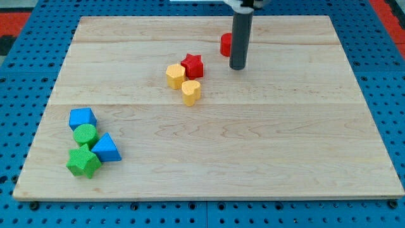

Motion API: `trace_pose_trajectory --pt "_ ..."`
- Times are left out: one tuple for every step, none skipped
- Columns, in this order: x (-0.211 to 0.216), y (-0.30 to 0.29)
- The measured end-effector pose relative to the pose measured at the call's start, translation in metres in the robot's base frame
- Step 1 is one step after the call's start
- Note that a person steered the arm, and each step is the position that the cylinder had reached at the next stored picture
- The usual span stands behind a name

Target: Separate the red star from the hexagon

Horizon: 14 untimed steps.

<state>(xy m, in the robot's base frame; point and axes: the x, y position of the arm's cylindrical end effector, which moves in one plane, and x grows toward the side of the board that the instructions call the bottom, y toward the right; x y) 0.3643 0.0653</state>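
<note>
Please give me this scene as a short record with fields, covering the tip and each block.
tip: my tip, to the view's right of the red star, apart from it
red star, touching the yellow hexagon
yellow heart, just below both
red block, partly hidden behind the rod
lower-left cluster: blue cube, green cylinder, blue triangle, green star

Pale wooden board [253, 145], smooth, matt, with fine lengthwise grain and faint plank seams. Blue perforated surface [19, 95] beneath, hard-looking, with a dull sheen. Dark rod [240, 38], smooth, matt grey, down to my tip [238, 67]. Red star [192, 66], yellow hexagon [175, 76], yellow heart [191, 92]: solid colour, smooth, matt faces. Same plain finish on blue cube [82, 118], green cylinder [85, 135], blue triangle [106, 148], green star [83, 162], red block [225, 44].
</note>
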Motion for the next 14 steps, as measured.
trace_pose_trajectory --pt "0.015 -0.011" --pt "0.016 -0.023" --pt "0.016 -0.023" --pt "0.037 -0.023" --pt "0.032 -0.050" --pt "0.006 -0.095" --pt "-0.022 -0.098" --pt "-0.055 -0.097" --pt "-0.050 -0.096" --pt "-0.050 -0.108" --pt "-0.050 -0.121" --pt "-0.050 -0.124" --pt "-0.043 -0.124" --pt "-0.040 -0.124"
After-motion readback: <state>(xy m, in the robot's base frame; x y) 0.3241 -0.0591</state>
